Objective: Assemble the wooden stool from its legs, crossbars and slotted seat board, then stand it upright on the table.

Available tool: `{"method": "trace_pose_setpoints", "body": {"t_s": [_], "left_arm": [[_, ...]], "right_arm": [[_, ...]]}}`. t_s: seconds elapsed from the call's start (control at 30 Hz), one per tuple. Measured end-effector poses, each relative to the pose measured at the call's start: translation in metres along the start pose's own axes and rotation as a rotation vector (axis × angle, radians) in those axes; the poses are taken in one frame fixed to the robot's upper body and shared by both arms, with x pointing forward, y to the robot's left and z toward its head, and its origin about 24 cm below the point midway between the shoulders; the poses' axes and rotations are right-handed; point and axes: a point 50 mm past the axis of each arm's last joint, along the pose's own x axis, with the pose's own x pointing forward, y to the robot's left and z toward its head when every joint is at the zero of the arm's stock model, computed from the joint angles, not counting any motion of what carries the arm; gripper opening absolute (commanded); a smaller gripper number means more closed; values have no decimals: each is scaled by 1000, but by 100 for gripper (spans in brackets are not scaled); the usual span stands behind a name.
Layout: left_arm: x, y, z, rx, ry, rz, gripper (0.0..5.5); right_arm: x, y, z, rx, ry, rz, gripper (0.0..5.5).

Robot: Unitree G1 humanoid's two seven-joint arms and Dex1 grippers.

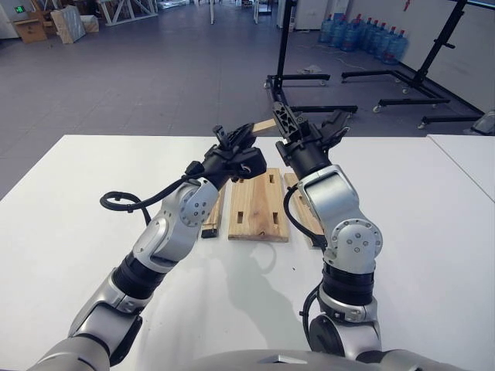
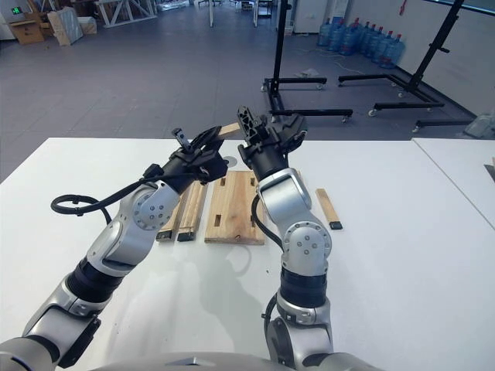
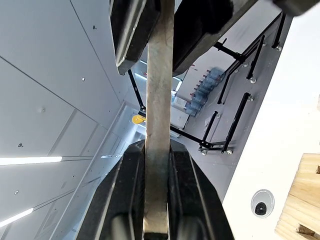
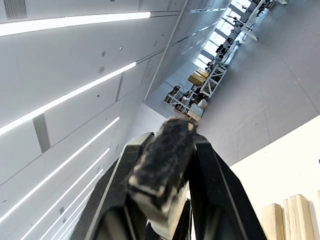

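Note:
A wooden leg (image 1: 263,125) with a black end pad (image 4: 165,160) hangs in the air above the far part of the white table (image 1: 93,201). Both grippers are shut on it. My left gripper (image 1: 236,144) grips one end and my right gripper (image 2: 251,127) grips the padded end. In the left wrist view the leg (image 3: 159,115) runs from my own fingers (image 3: 132,175) to the other gripper's. Below the grippers, the slotted seat board (image 1: 259,205) lies flat. Two wooden pieces (image 2: 182,210) lie to its left and another piece (image 2: 329,207) to its right.
A round cable grommet (image 3: 261,202) is set in the table beyond the seat board. Black metal stands (image 1: 309,77) and water bottles (image 1: 363,35) are on the floor behind the table. A second table's edge (image 1: 472,151) shows at the right.

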Motion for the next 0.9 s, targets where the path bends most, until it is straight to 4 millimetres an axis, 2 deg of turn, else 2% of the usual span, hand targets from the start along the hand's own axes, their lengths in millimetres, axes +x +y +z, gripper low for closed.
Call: {"method": "trace_pose_setpoints", "body": {"t_s": [0.37,0.63,0.9], "left_arm": [[0,-5,3,-22,-10,-22,38],[1,-12,9,6,-39,-65,38],[1,-19,9,2,-46,-99,38]], "right_arm": [[-6,5,-2,-47,-65,-112,86],[-10,2,4,22,-101,-274,86],[-11,1,5,-2,-114,-411,86]]}}
